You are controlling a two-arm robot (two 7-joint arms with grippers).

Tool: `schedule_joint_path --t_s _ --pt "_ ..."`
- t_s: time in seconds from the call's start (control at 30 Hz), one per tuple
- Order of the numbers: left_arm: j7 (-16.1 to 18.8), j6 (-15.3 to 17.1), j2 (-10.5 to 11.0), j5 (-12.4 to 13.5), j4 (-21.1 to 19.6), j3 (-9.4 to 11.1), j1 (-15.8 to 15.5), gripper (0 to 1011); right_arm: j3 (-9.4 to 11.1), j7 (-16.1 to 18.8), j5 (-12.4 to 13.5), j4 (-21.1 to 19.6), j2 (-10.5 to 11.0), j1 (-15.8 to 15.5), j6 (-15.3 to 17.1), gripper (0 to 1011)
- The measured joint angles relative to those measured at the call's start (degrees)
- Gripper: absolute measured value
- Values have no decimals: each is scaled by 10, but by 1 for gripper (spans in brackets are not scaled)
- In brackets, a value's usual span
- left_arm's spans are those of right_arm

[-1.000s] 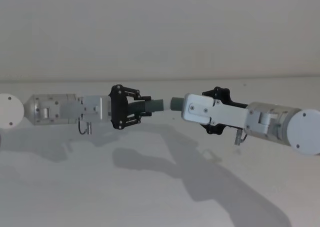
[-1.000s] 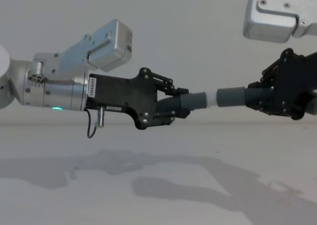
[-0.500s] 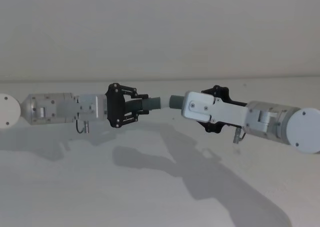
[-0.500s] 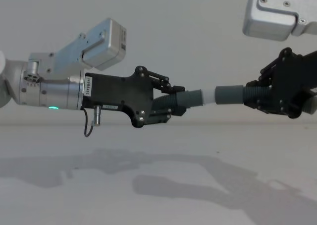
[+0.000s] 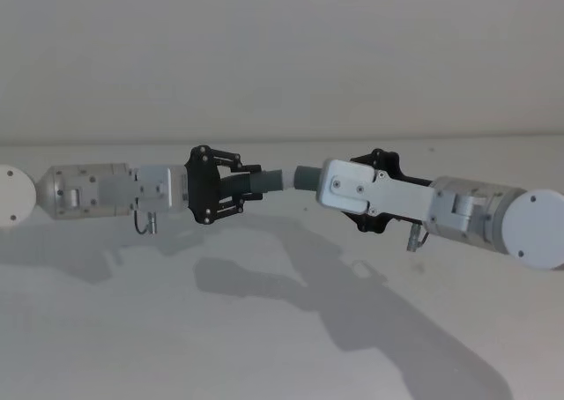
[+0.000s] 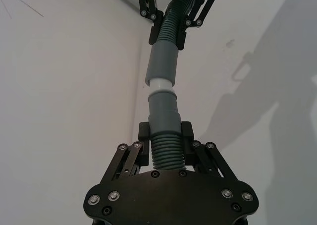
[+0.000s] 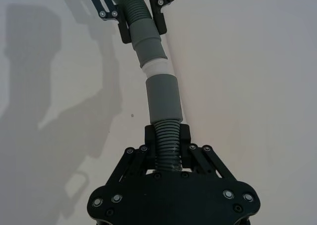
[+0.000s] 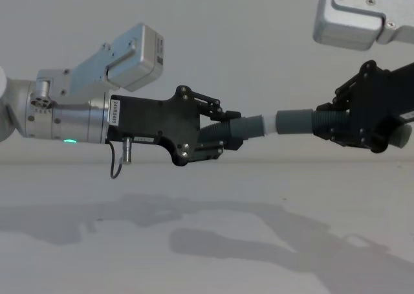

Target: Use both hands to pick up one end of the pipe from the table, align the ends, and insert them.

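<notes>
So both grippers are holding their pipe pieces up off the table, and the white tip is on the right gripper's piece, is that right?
Not quite. The left wrist view shows the white tip on the left gripper's piece. The right gripper's piece has the hollow grey cuff. Both are held above the table.

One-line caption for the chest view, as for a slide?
Left gripper and right gripper hold the two pipe pieces end to end above the table.

Plain white all around us here.
We're looking at a bare pale wall [image 5: 282,48] meeting the matte white table [image 5: 132,347] along a straight edge, with soft grey shadows [image 5: 352,312] falling across the surface.
</notes>
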Motion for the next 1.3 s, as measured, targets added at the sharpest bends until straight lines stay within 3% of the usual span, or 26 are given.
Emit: schedule_joint_path --t_s 1.3 --pt "0 -2 -2 -1 3 -1 -1 341 1 1 0 1 -3 -1 -4 245"
